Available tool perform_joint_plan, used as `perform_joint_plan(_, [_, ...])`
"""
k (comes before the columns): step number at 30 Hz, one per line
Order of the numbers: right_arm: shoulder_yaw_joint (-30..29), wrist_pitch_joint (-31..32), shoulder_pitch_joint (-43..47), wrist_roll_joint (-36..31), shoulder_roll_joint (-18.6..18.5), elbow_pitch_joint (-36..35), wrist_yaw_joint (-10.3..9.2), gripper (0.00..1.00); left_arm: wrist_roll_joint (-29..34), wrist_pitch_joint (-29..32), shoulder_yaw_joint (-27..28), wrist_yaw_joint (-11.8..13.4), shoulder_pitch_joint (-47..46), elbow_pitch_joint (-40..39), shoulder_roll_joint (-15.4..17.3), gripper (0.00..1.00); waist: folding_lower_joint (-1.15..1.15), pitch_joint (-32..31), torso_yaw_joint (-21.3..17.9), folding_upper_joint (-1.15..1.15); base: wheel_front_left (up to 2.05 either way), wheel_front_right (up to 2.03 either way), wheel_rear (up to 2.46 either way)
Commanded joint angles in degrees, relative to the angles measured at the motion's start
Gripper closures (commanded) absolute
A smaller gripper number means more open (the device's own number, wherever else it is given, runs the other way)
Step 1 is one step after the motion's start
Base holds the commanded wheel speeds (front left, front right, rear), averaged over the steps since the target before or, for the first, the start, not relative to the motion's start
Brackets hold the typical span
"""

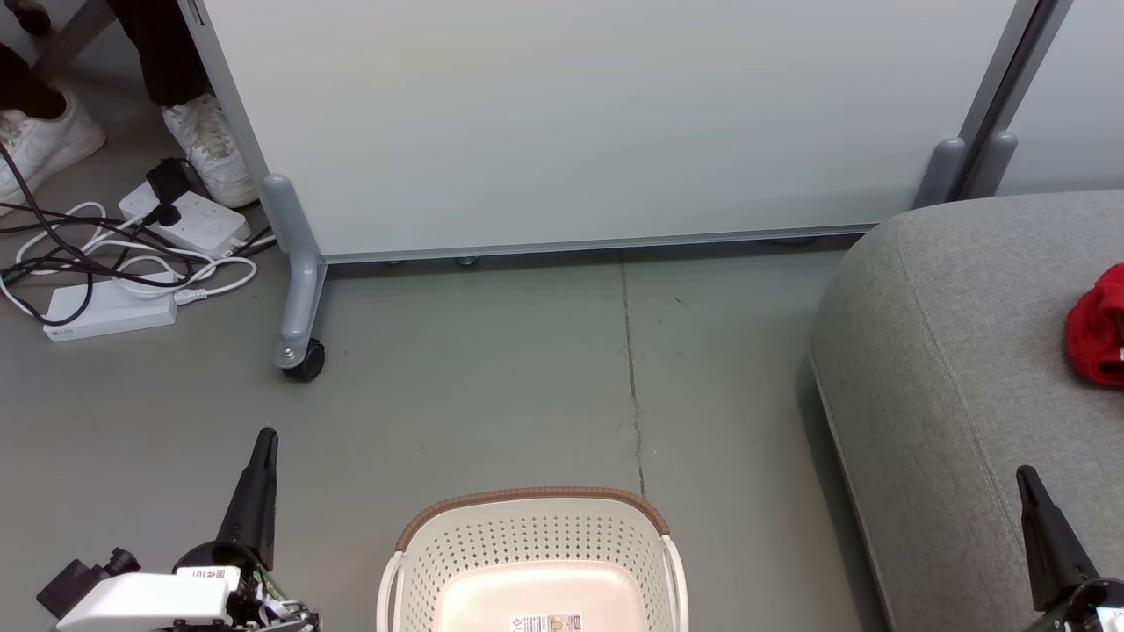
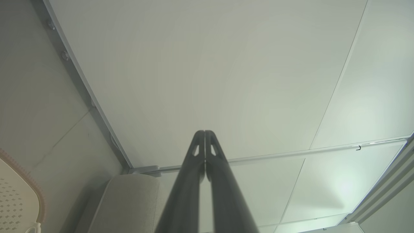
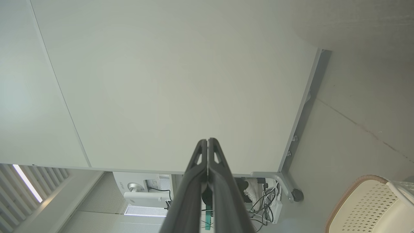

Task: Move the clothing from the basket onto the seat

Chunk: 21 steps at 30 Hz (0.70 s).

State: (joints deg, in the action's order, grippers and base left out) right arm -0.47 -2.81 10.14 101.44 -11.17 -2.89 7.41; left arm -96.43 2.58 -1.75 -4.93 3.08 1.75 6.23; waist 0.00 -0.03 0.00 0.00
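Holding nothing: closed end effectors (image 2: 204, 134) (image 3: 207, 142)

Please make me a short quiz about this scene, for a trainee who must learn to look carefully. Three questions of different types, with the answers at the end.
1. Fill the gap: the basket stands on the ____, to the left of the seat.
2. Choose one: where does the red clothing lie? A. in the basket. B. on the seat. C. on the floor.
3. True or false: the jaws of both arms are open.

Key
1. floor
2. B
3. False: both pairs of jaws are shut and hold nothing.
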Motion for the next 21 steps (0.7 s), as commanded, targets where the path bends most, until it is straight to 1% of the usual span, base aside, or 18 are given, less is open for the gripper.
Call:
perform_joint_plan(1, [0.0,-0.1,0.6,0.4,-0.4,-0.3,0.13,1.00,0.0,0.3,0.3,-0.3,0.2,-0.2,0.1,1.00,0.00,0.0,0.0,0.00,0.00,0.00,0.00])
perform_joint_plan(21, [0.6,-0.7,0.6,0.9,-1.1,-0.5,0.14,1.00,0.2,0.4,0.5,-0.2,0.2,-0.2,-0.1,1.00,0.00,0.0,0.0,0.00,0.00,0.00,0.00])
